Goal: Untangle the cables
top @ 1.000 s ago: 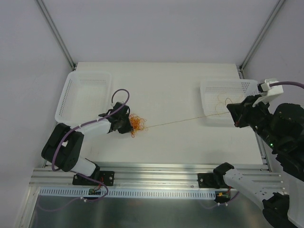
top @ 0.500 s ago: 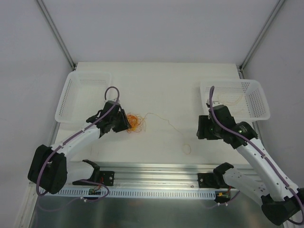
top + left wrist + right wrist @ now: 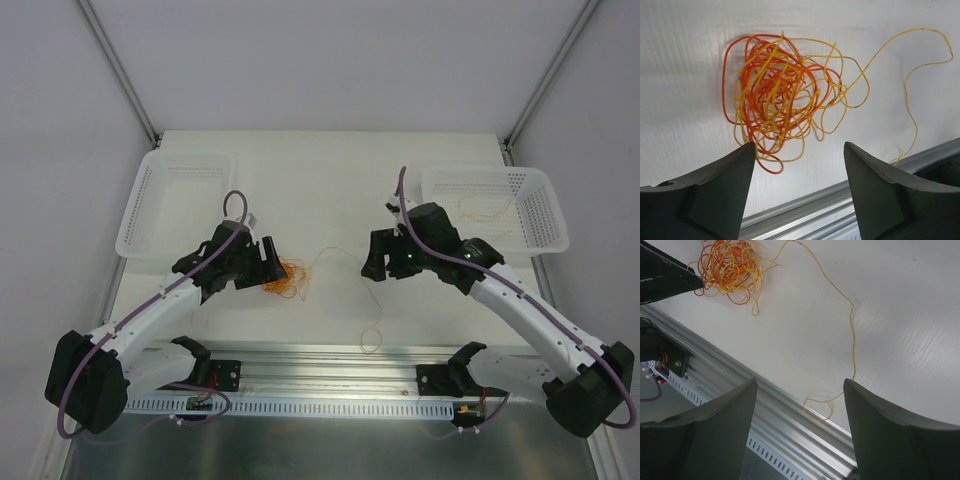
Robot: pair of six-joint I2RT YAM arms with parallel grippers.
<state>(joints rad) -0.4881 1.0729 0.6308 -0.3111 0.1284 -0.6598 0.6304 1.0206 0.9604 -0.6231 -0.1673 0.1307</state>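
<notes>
The cables lie as a small tangle (image 3: 285, 277) of red-orange and yellow loops left of the table's middle. The tangle (image 3: 777, 100) fills the left wrist view, and the tangle (image 3: 730, 265) sits at the top left of the right wrist view. One loose yellow strand (image 3: 345, 255) trails right from it and curls back to a small loop (image 3: 370, 340) by the front rail. My left gripper (image 3: 268, 268) stands open just left of the tangle, its jaws (image 3: 799, 147) empty. My right gripper (image 3: 378, 258) hangs open above the strand (image 3: 852, 330), holding nothing (image 3: 800, 382).
A white basket (image 3: 135, 215) stands at the back left. A second white basket (image 3: 545, 205) at the back right holds a few thin pale strands (image 3: 478, 210). An aluminium rail (image 3: 320, 355) runs along the table's front edge, with both arm bases on it.
The strand was stretched taut between both shut grippers; both have opened and it now lies slack on the table. My right arm swung left from the right basket to the table's middle.
</notes>
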